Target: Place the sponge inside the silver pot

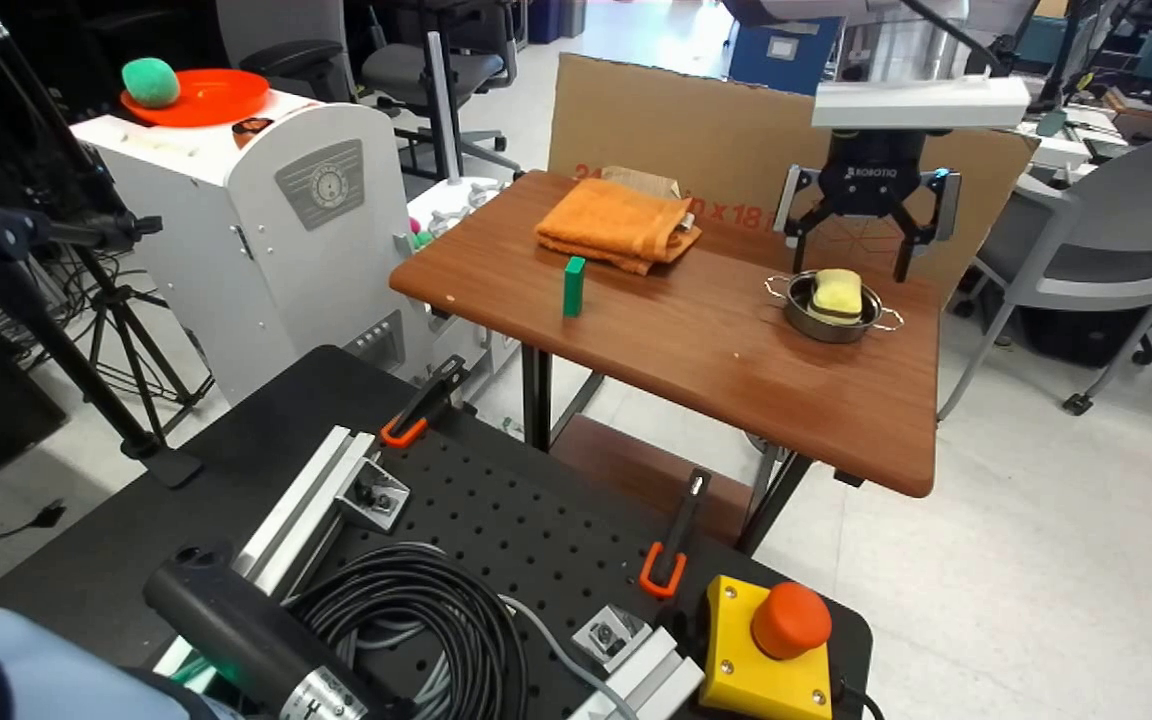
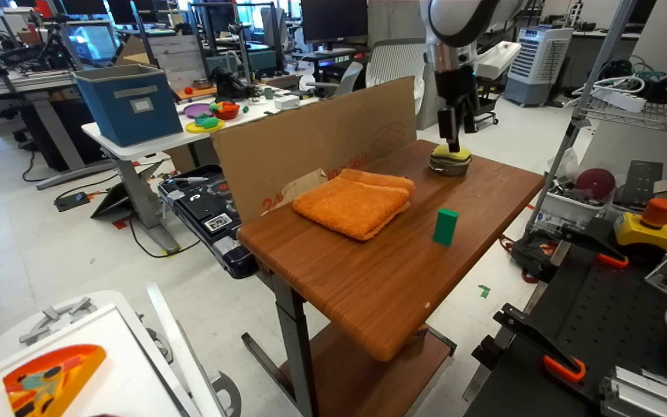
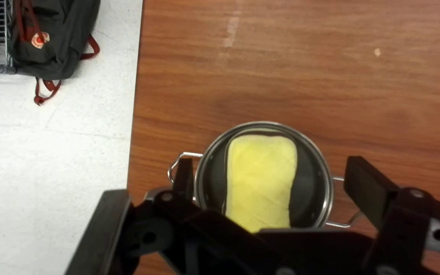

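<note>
Sponge [image 3: 261, 179] is resting inside the two-handled silver pot [image 1: 820, 329], apparently fulfilling the task; the empty pincer [image 1: 850, 264] is hovering wide above, likely for clearance.

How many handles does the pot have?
2, on opposite sides of the pot in an exterior view. In the wrist view, the left handle and right handle are both partly hidden by the end effector. No others appear.
</note>
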Robot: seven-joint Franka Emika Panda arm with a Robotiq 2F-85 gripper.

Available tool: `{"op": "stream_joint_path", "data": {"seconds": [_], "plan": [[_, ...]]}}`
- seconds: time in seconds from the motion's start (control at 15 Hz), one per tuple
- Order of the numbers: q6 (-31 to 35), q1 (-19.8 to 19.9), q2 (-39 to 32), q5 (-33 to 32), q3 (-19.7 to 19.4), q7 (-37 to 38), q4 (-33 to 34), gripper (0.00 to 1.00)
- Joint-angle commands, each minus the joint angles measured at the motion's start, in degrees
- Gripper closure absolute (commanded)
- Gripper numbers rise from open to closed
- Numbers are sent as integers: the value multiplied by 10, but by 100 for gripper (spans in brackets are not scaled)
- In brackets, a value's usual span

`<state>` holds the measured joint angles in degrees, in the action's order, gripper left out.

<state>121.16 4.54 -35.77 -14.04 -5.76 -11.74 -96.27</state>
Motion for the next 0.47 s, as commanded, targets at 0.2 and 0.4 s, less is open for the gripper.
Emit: {"op": "stream_joint_path", "data": {"seconds": [0.2,0.4], "plan": [[-5,5,47,-2,4,3,-46,0],[-5,5,47,-2,4,4,-49,0]]}}
